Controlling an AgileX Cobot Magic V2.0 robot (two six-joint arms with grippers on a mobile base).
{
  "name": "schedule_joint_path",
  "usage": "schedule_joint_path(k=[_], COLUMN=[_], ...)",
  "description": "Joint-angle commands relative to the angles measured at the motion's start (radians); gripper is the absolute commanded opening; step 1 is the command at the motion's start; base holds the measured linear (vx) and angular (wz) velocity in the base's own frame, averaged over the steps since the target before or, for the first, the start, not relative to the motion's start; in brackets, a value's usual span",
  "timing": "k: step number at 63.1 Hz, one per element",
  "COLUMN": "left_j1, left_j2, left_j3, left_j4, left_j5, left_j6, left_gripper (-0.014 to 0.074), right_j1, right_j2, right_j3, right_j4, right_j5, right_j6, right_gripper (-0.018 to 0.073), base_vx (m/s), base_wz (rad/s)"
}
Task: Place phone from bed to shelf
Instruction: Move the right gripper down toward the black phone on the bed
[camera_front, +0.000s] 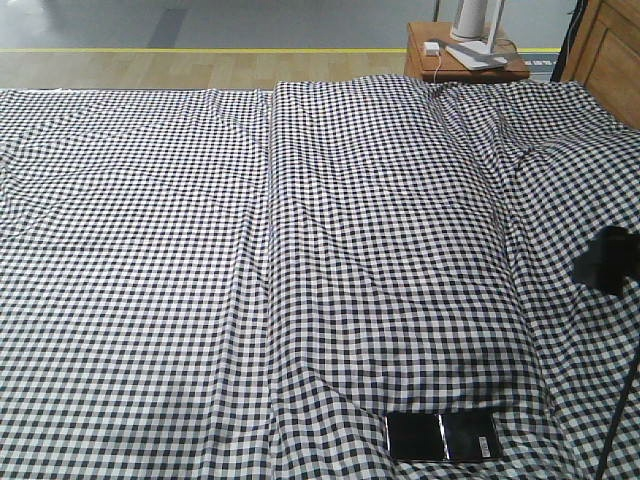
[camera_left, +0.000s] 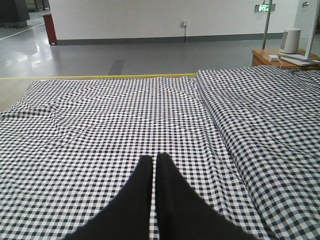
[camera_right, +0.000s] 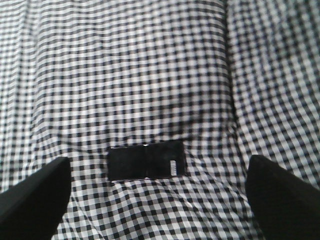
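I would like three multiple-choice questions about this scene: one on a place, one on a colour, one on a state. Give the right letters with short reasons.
1. Where does the phone lie?
A. on a wooden side table
B. on the bed
C. on the floor

2. What colours does the bed fabric have?
A. red and white
B. plain grey
C. black and white

3. How is the right gripper?
A. open and empty
B. shut on the phone
C. shut on the fabric

Answers:
1 B, check fabric lies all around it.
2 C, the small checks are black and white.
3 A, its fingers stand far apart, and the phone lies free on the fabric.
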Motion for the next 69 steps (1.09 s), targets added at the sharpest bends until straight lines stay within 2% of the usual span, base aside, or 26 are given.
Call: schedule_joint_path(k=[1, 12, 28, 35, 44, 69], left_j1=[0.0, 0.0, 0.0, 0.0, 0.0, 0.0], left_j2=[-0.008, -0.008, -0.008, -0.008, -0.008, -0.008], left_j3=[0.007, 0.007, 0.007, 0.007, 0.007, 0.007], left_j4=[-0.009, -0.009, -0.009, -0.009, -0.009, -0.009], left_j5=[-0.07, -0.07, -0.07, -0.07, -0.07, -0.07], left_j6=[0.0, 0.0, 0.0, 0.0, 0.0, 0.0], left_gripper=[0.0001, 0.0001, 0.0001, 0.0001, 0.0001, 0.0001], right_j1=[-0.097, -0.253, -0.369, -0.378, -0.377, -0.377], right_j2=[0.011, 0.129, 0.41, 0.546, 0.724, 1.169], right_j3=[-0.028, -0.031, -0.031, -0.035, -0.103, -0.399], right_j4=[0.053, 0.176, 0.407, 0.52, 0.591, 0.612], right_j5=[-0.021, -0.018, -0.028, -0.028, 0.042, 0.336], right_j6=[-0.036, -0.187, -0.468, -0.604, -0.716, -0.828], right_gripper=[0.0652, 0.0643, 0.0633, 0.0627, 0.0619, 0.0601], base_vx=[0.0, 0.0, 0.0, 0.0, 0.0, 0.0], base_wz=[0.0, 0.0, 0.0, 0.0, 0.0, 0.0])
